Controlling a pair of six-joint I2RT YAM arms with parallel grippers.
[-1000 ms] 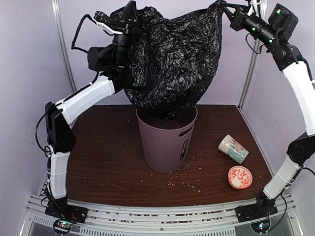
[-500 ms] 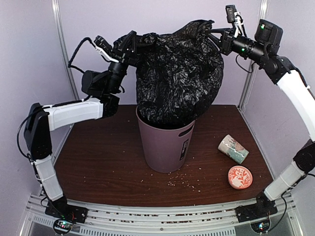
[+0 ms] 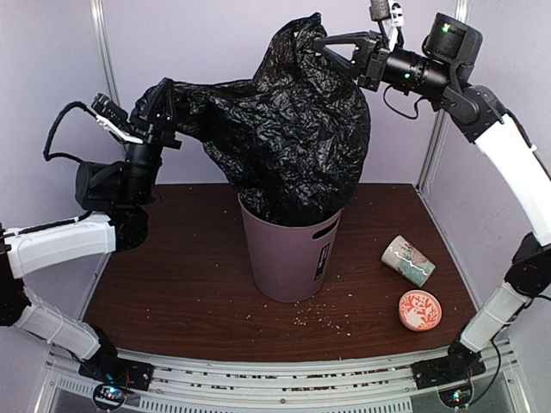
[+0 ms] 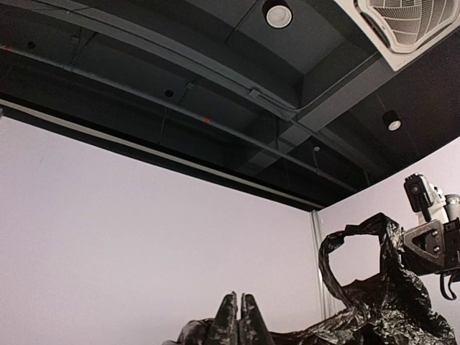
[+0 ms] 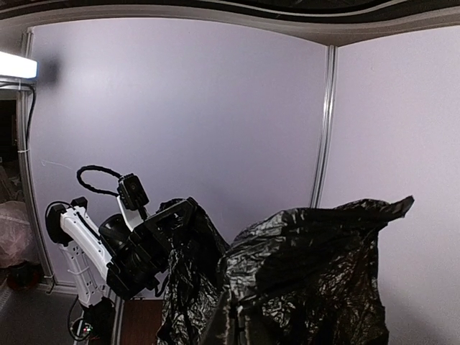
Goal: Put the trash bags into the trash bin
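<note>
The space is enclosed by pale lilac wall panels, joined at the far corners by aluminium posts. A dark brown wooden table is edged along its near side by a metal rail. Overhead, a black open ceiling is fitted with round recessed lamps and a white vent grille.

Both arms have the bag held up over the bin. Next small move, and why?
Probably lower both grippers together, straight down. The left gripper and right gripper are shut on the trash bag, whose bottom sits inside the mouth of the trash bin while most of it bulges above the rim; easing down should feed it in.
</note>
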